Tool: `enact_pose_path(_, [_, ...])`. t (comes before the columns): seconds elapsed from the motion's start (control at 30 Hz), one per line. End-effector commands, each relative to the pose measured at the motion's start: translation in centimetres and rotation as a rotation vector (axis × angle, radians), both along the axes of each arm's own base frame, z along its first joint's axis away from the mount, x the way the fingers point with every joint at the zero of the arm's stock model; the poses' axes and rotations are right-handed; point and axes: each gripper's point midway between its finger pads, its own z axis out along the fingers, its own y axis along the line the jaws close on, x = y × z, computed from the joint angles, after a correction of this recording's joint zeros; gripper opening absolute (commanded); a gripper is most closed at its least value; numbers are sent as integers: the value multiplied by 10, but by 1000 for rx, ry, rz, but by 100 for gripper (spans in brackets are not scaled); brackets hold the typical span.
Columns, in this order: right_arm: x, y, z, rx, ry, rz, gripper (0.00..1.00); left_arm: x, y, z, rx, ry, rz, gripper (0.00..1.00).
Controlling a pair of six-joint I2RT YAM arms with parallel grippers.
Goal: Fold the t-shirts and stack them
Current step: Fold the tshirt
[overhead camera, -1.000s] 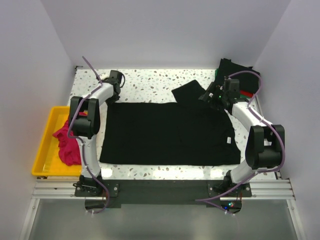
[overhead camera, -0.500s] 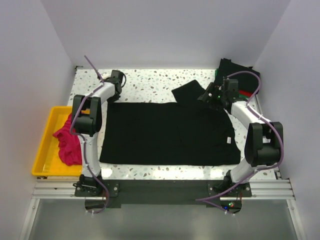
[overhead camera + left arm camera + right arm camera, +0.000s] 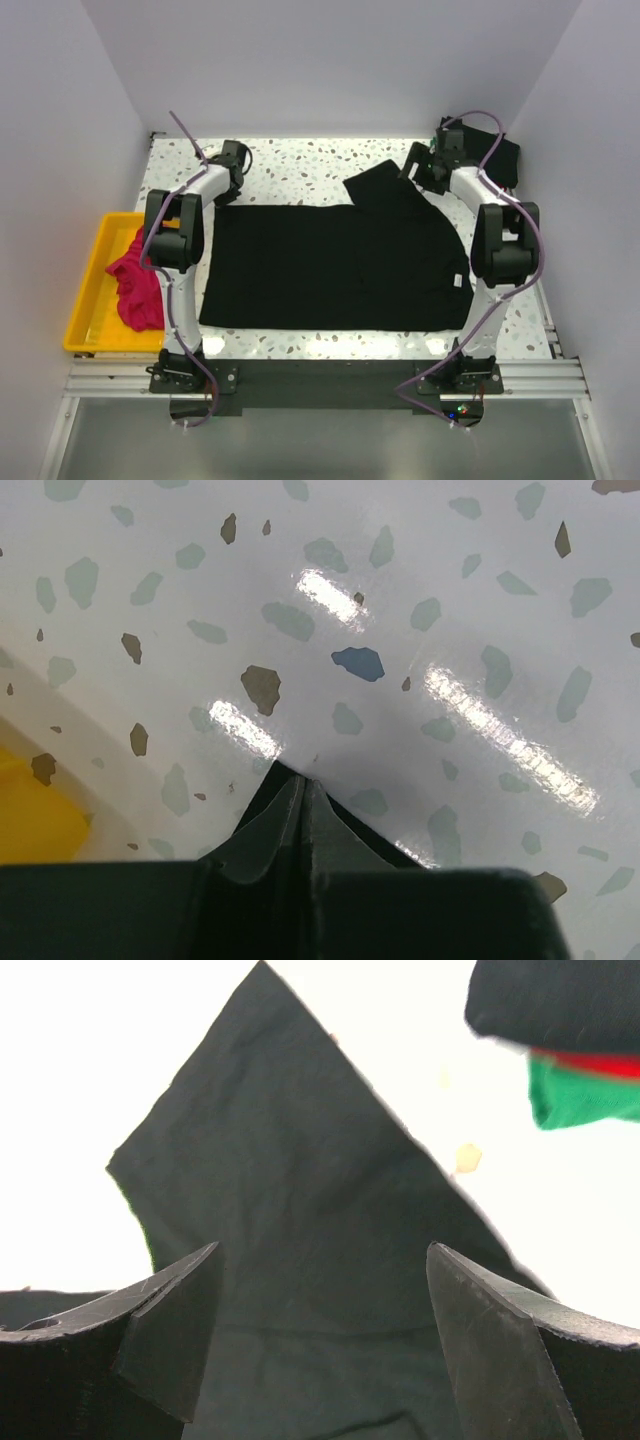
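A large black t-shirt (image 3: 330, 265) lies spread flat mid-table, its white neck tag (image 3: 457, 282) at the right and one sleeve (image 3: 383, 185) sticking out toward the back. My left gripper (image 3: 226, 192) is at the shirt's back left corner. In the left wrist view it (image 3: 305, 780) is shut, with a black cloth corner (image 3: 395, 845) pinched at the tips. My right gripper (image 3: 418, 172) is open and empty, hovering over the sleeve (image 3: 300, 1210), its gripper (image 3: 322, 1250) straddling the cloth. A magenta-pink shirt (image 3: 135, 285) lies crumpled in the tray.
A yellow tray (image 3: 90, 290) sits off the table's left edge. A folded stack (image 3: 500, 160) sits at the back right corner; the right wrist view shows black (image 3: 560, 1000) over red (image 3: 590, 1063) over green (image 3: 580, 1100). White walls enclose the table.
My right gripper has moved toward the back of the table, from the shirt's right shoulder to over the sleeve. The left gripper has stayed at the back left corner.
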Motion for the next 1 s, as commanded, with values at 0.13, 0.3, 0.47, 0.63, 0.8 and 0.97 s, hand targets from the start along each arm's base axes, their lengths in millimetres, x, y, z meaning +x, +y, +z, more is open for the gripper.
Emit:
enact_pose_path(0.13, [24,-9,11,-172,-12,55,84,4,5,35,17,-76,5,38])
enact_pose_path(0.3, [27,-5,4,-164,-11,69,84,7,4,33,10,-69,13,44])
enact_pose_path(0.47, [33,-6,3,-178,-7,69,84,5,4,17,12,-32,20,44])
enact_pose_path(0.63, [38,-8,0,-192,-4,71,85,3,3,4,4,-8,19,36])
enact_pose_path(0.8, [44,-8,-6,-207,4,77,85,2,1,-3,-6,4,13,22])
enact_pose_path(0.97, [51,-7,-13,-230,18,84,85,-4,0,-9,-14,12,7,12])
